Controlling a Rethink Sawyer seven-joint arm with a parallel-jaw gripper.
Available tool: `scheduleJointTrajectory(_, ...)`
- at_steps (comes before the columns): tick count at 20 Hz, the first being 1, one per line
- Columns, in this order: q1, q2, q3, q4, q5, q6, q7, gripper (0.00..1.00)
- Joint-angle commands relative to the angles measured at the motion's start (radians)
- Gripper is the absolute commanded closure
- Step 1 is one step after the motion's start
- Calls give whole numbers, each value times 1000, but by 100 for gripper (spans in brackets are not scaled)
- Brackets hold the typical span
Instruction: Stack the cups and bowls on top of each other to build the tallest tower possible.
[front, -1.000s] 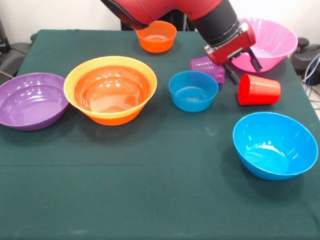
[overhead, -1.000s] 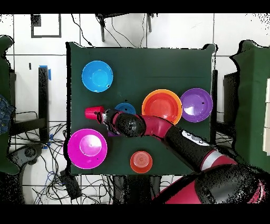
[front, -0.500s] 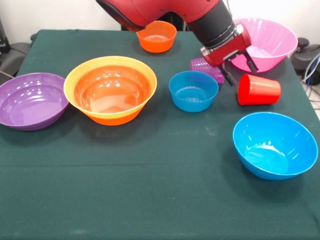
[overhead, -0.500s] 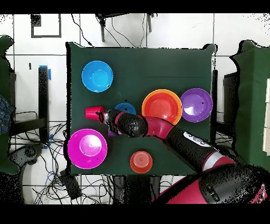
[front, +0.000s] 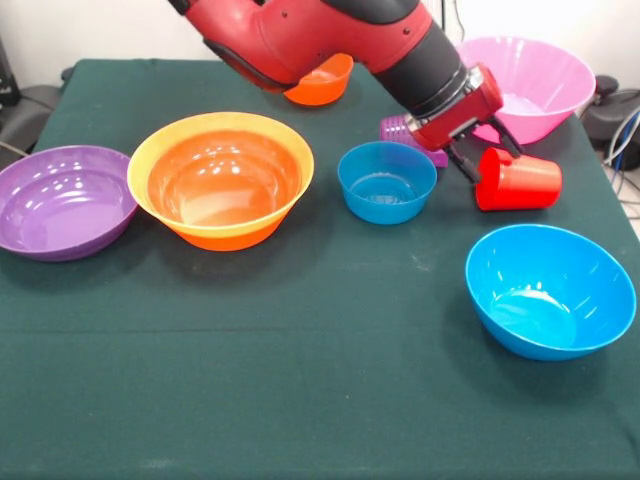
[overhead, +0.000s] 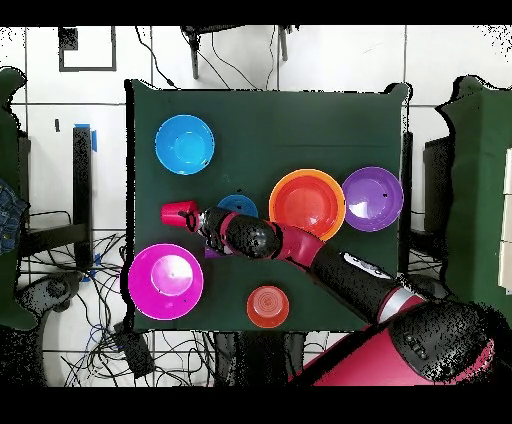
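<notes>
In the front view the gripper (front: 488, 157) hangs low over the green table (front: 300, 380), its two dark fingers (front: 467, 162) fully parted and holding nothing; one tip sits at the open mouth of the red cup (front: 517, 180), which lies on its side just to the picture's right of them, though contact cannot be made out. To the picture's left of the fingers and a little behind them, partly hidden by the wrist, lies the purple cup (front: 400, 130), also on its side. Just to the picture's left of the fingers stands the small blue bowl (front: 386, 181); farther that way come the large orange bowl (front: 220, 178), with a red-orange bowl nested inside it, and then the purple bowl (front: 62, 200) at the table's edge. Behind the fingers and to the right rests the pink bowl (front: 530, 80); in front of them, nearer the camera, sits the large blue bowl (front: 550, 290). The small orange bowl (front: 322, 82) shows behind the arm, well away from the fingers. In the overhead view the gripper (overhead: 203, 222) lies just beside the red cup (overhead: 179, 213), the finger gap too small to judge. The small blue bowl (overhead: 238, 205) peeks out beside the wrist, the pink bowl (overhead: 165, 281) lies below the fingers, the large blue bowl (overhead: 184, 144) above them, and the large orange bowl (overhead: 307, 203), purple bowl (overhead: 373, 198) and small orange bowl (overhead: 267, 306) lie well apart from them.
</notes>
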Motion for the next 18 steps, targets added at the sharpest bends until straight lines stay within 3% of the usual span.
scheduleJointTrajectory(1,6,92,28,-141,-65,16,-44,0)
scheduleJointTrajectory(18,-10,132,63,-169,-60,58,-64,0)
